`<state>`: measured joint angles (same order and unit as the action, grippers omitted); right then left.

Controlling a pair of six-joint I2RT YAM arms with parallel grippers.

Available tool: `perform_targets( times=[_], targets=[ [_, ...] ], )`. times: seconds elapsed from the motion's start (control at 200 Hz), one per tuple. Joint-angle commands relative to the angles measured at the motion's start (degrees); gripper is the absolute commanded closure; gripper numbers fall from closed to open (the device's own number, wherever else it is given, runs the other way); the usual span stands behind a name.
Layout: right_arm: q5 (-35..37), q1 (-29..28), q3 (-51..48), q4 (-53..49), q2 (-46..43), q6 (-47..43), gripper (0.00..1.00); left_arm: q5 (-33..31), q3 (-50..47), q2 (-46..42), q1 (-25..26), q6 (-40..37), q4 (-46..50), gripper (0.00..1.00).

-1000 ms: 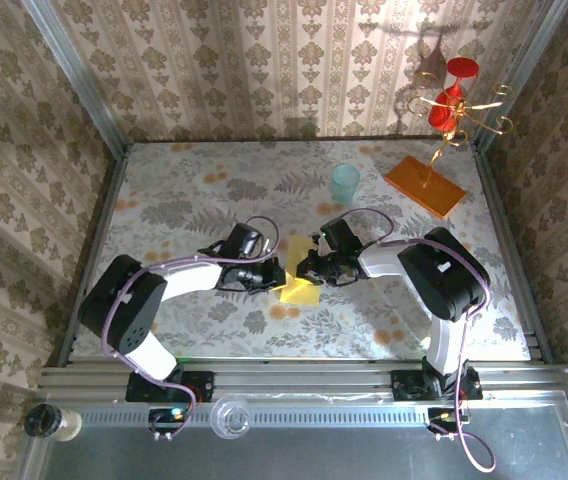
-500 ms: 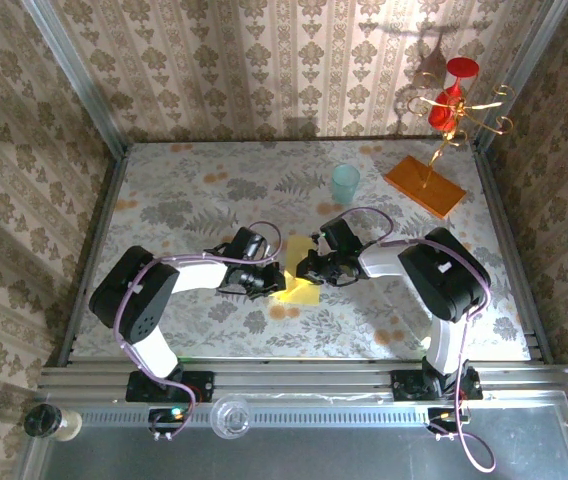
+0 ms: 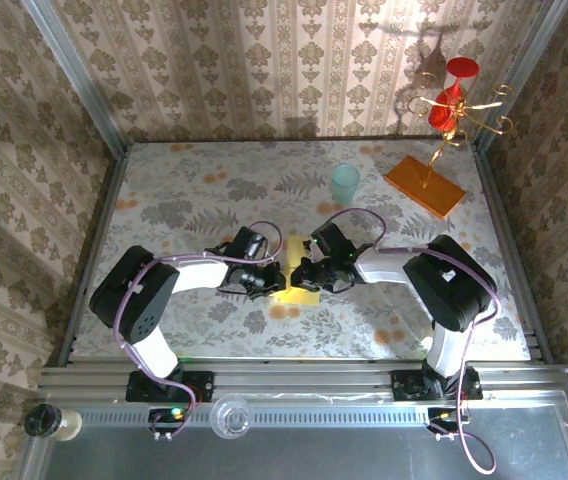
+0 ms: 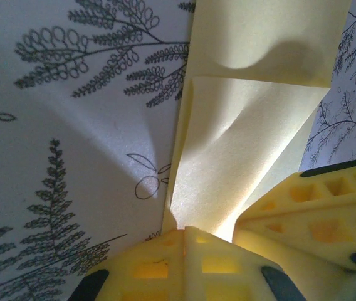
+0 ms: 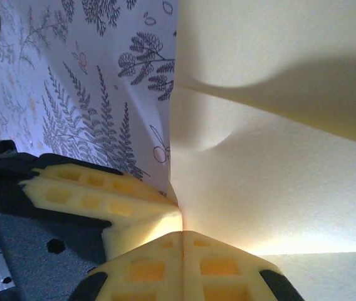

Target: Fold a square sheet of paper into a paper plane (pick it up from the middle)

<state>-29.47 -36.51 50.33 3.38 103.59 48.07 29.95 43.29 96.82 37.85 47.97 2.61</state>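
The yellow square sheet of paper (image 3: 301,290), partly folded into a narrow strip, lies on the fern-patterned table (image 3: 184,200) between the two arms. My left gripper (image 3: 276,281) meets it from the left, and my right gripper (image 3: 300,276) from the right, tips almost touching. In the left wrist view my left gripper (image 4: 187,231) is shut, with a raised flap of the paper (image 4: 234,169) running into its seam; the right fingers (image 4: 316,210) sit beside it. In the right wrist view my right gripper (image 5: 183,234) is shut on the paper's (image 5: 278,182) edge, next to the left fingers (image 5: 96,191).
A pale teal cup (image 3: 344,183) stands behind the paper. An orange slab (image 3: 416,183) with a gold stand carrying red glasses (image 3: 449,100) sits at the back right. Patterned walls and metal rails enclose the table.
The right gripper has slid a little left and nearer over the paper, closing on the left gripper. The left arm's elbow has swung inward, its gripper staying on the paper.
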Motion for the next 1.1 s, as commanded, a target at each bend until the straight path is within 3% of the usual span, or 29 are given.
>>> perform_targets(
  times=[0.0,0.24,0.435,0.675,0.925,1.095],
  targets=[
    [2.16,-0.23,1.52,-2.33,1.92,-1.03,0.95,-1.92,-0.02,2.22,0.45,-0.59,5.12,1.00],
    [2.93,-0.14,2.15,-3.38,4.68,-1.07,0.95,-0.94,0.50,0.72,0.47,-0.95,4.48,1.00],
    [3.26,-0.14,1.29,-3.64,4.60,-1.06,0.96,2.63,-1.22,-2.68,0.52,1.86,-4.01,1.00],
    [3.01,-0.05,1.20,-2.96,4.95,-0.66,0.95,3.36,-3.52,-0.21,1.12,3.31,-6.13,1.00],
    [2.04,1.42,0.13,-0.86,5.09,-0.66,0.95,-0.97,-3.89,0.31,1.24,1.84,2.87,1.00],
    [0.58,6.42,-1.98,4.28,5.02,-1.61,0.94,-2.53,-4.85,0.21,1.14,1.84,6.26,1.00]
  ],
)
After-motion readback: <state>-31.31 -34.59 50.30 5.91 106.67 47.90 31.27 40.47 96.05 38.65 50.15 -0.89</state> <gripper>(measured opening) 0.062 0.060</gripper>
